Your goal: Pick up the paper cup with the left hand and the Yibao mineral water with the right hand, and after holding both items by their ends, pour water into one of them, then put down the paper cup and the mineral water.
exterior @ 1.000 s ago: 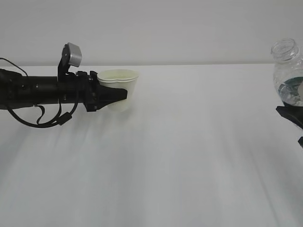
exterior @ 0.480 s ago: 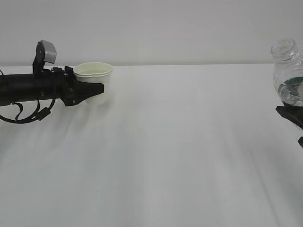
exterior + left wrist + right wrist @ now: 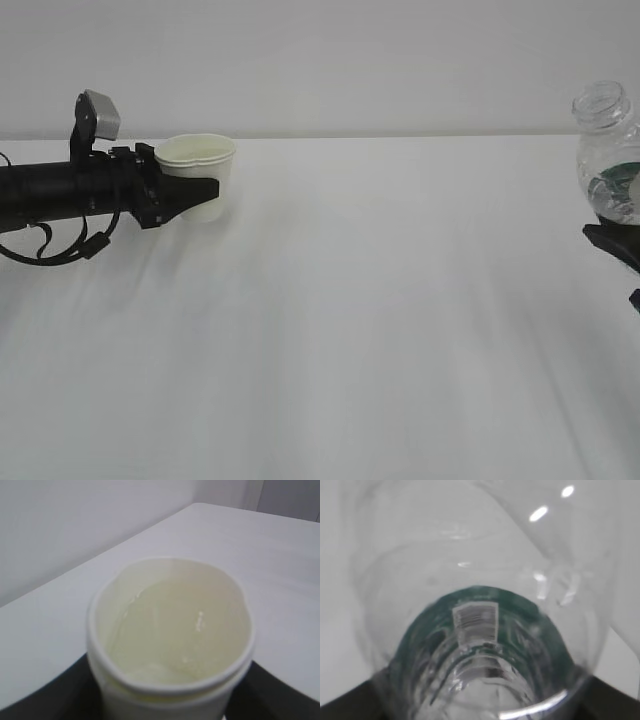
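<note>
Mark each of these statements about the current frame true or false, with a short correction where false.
1. The left pincer is shut on the paper cup. True.
2. The paper cup is empty. False: the left wrist view shows liquid inside it.
3. The Yibao mineral water has no cap on. True.
4. The bottle is tipped over the cup, pouring. False: it stands upright at the far right edge, well apart from the cup.
5. The right pincer holds the bottle near its lower part. True.

1 paper cup [image 3: 197,167], 1 Yibao mineral water [image 3: 608,152], 2 grippers
</note>
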`<state>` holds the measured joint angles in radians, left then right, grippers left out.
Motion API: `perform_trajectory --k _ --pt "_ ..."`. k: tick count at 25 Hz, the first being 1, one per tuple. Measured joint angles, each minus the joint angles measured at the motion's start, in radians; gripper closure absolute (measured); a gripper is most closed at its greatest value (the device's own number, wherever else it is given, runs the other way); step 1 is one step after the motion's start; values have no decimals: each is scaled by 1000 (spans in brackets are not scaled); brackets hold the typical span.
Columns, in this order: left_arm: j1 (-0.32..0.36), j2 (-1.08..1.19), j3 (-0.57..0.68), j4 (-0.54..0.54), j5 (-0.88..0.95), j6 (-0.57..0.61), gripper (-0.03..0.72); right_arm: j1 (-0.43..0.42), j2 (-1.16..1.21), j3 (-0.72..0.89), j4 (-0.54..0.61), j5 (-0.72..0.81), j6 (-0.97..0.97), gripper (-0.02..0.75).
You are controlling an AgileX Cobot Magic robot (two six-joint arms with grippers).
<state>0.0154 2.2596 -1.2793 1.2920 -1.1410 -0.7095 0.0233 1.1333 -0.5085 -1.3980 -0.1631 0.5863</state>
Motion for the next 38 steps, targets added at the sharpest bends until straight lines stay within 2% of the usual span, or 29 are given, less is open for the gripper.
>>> perform_trajectory --k 10,18,23,38 --pt "22 13 0 -41 0 36 235 0 0 0 0 0 0 283" --pt "34 54 0 -76 0 40 162 0 0 0 0 0 0 283" --pt "34 68 0 -79 2 46 141 0 0 0 0 0 0 283" --pt "34 83 0 -85 2 80 153 0 0 0 0 0 0 283"
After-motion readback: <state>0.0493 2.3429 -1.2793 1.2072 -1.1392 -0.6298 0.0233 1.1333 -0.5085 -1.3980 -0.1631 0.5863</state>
